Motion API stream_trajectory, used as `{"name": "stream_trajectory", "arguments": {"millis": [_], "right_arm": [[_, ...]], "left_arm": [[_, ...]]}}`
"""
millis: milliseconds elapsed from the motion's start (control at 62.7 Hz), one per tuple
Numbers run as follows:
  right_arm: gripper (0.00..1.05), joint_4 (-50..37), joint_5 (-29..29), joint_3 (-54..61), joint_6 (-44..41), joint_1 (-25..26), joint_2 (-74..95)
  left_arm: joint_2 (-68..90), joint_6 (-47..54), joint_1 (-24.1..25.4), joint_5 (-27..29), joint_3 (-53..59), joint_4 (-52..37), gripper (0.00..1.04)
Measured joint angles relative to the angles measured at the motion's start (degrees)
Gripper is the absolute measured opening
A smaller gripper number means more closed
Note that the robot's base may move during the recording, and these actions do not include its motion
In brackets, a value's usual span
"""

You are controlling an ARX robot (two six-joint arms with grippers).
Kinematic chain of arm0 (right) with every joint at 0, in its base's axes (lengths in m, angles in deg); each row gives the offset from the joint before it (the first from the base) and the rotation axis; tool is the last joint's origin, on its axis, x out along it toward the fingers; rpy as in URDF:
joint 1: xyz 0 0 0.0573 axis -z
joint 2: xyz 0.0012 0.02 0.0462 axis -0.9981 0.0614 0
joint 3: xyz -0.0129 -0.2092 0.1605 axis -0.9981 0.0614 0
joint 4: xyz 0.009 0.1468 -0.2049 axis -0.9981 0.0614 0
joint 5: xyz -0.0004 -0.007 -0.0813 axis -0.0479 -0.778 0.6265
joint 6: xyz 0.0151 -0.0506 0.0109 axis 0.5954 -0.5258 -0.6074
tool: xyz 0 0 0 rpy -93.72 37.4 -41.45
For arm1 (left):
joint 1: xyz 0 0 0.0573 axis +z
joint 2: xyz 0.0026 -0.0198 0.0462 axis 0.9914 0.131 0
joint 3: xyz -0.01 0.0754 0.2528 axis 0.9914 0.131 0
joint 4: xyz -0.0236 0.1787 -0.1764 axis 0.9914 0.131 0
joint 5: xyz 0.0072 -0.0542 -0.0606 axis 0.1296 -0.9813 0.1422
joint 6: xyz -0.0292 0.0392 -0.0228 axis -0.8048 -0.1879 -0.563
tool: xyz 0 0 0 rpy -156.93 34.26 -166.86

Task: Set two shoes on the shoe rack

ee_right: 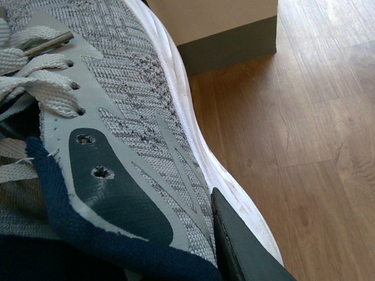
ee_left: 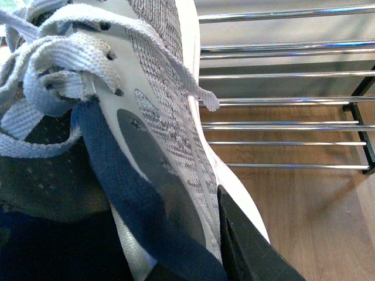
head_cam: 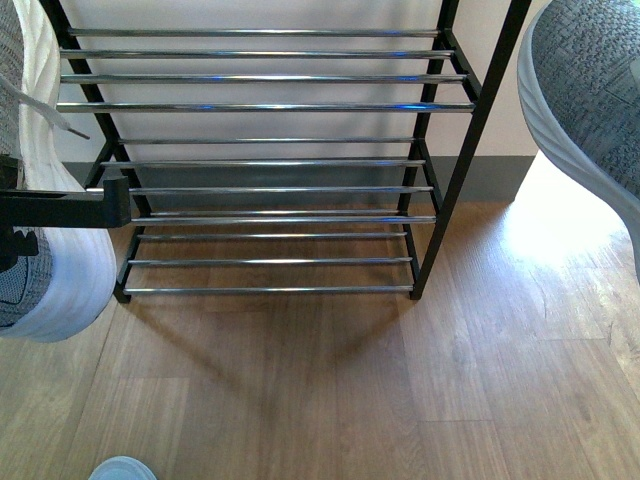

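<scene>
Left claw [ee_left: 225, 234] grips the left shoe [head_cam: 55, 285] by its side wall, off the floor [head_cam: 300, 400]. Ahead, between the two claws, stands the shoe rack [head_cam: 270, 107]. Right claw [ee_right: 218, 234] clamps the right shoe [head_cam: 590, 90] likewise, raised beside the shoe rack.

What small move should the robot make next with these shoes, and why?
Probably ease the left shoe forward and inward, over one bar shelf of the rack. Both it and the right shoe are held up off the floor, out to either side of the rack, and every shelf in view is bare.
</scene>
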Motion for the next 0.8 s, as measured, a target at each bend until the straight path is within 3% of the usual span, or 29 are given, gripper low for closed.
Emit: {"name": "stream_trajectory", "arguments": {"millis": [798], "right_arm": [[0.01,0.0,0.3,0.1,0.0,0.1,0.0]], "left_arm": [[0.0,0.0,-0.1,-0.3,0.1,0.0,0.02]]}}
